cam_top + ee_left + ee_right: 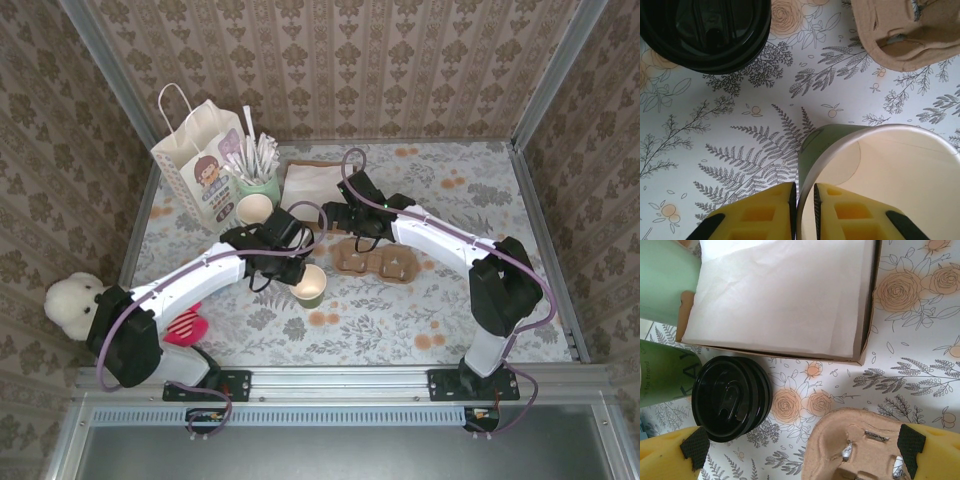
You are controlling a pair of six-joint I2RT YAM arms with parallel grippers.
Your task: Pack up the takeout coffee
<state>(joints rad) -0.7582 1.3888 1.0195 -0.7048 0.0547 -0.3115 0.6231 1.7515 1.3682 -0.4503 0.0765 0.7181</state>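
1 paper bag (195, 165) upright, rear left, well apart from work zone. Cup carrier (375, 262) mid-table, sockets vacant. Takeout coffee cup (310, 285) just beside carrier, upright, lidless. Black lids (730, 397) stacked on table near cup. My left gripper (805, 192) narrow, astride cup rim, 1 finger inside, 1 outside; cannot tell if pads press. My right gripper (801, 447) wide, holding nothing, above lids and carrier. Risks, my judgement: thin rim buckles or cup tips if left arm drags sideways; right fingers lift 2 lids together or snag carrier edge.
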